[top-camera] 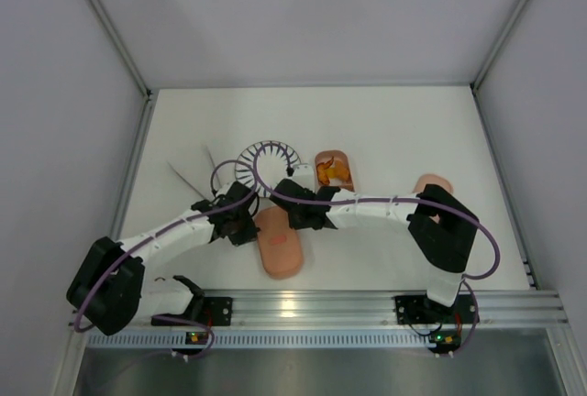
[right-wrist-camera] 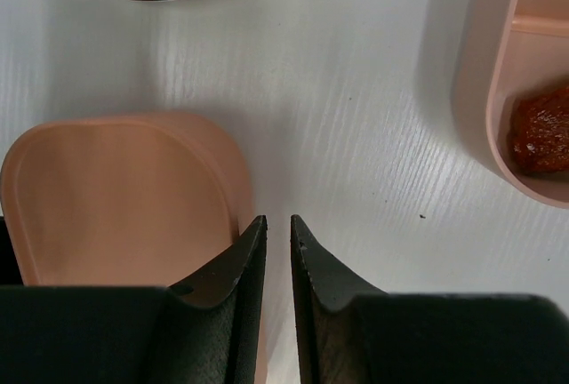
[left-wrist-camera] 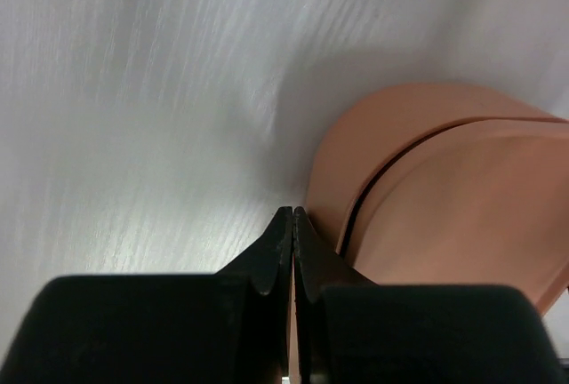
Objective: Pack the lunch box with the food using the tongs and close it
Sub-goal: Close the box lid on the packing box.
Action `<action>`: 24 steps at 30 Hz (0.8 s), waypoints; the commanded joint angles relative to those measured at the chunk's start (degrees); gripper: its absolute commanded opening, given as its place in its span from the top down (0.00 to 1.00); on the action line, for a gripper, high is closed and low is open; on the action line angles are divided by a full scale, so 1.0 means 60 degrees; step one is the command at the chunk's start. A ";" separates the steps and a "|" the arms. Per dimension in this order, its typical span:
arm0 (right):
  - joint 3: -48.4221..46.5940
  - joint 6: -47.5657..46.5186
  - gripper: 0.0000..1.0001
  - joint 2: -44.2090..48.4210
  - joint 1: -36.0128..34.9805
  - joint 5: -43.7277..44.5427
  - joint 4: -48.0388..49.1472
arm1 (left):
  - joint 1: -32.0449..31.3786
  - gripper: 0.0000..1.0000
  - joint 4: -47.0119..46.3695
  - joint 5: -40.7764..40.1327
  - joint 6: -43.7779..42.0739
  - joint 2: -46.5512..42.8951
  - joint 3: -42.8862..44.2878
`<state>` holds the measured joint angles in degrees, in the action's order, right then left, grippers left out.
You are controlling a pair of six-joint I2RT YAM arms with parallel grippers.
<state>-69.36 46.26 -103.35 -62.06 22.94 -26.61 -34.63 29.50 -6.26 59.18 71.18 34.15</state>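
Left claw (left-wrist-camera: pixel 292 217) closed, right claw (right-wrist-camera: pixel 277 224) ajar

Top view is bright, with even diffuse overhead light. The white table (top-camera: pixel 394 139) is nearly washed out, with faint soft shadows under the arms and a glare patch on the aluminium rail (top-camera: pixel 293 301). Wall lines bend slightly toward the edges. In the left wrist view the left gripper (left-wrist-camera: pixel 292 217) is black, underexposed and soft-focus up close. Sheen streaks the table grain, and a broad soft shadow lies above and left of the pink lid (left-wrist-camera: pixel 444 215). The right wrist view is sharper. The right gripper (right-wrist-camera: pixel 277 224) is dark with little detail, and a soft shadow hugs the lid's top and right edge.
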 commanded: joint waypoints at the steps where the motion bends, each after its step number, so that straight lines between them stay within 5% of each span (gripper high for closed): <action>1: 0.0119 -0.0049 0.83 0.0218 0.0017 -0.0029 0.0275 | 0.0044 1.00 -0.0785 0.0193 -0.0092 0.0207 0.0679; 24: 0.0442 0.1063 0.82 0.0832 -0.0174 0.1185 -0.1042 | 0.0045 1.00 -0.0742 0.0341 -0.0576 0.0120 0.1222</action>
<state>-65.98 49.65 -102.59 -62.57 26.33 -29.54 -34.13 27.99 -5.13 55.48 74.59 39.22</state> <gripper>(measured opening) 0.179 0.009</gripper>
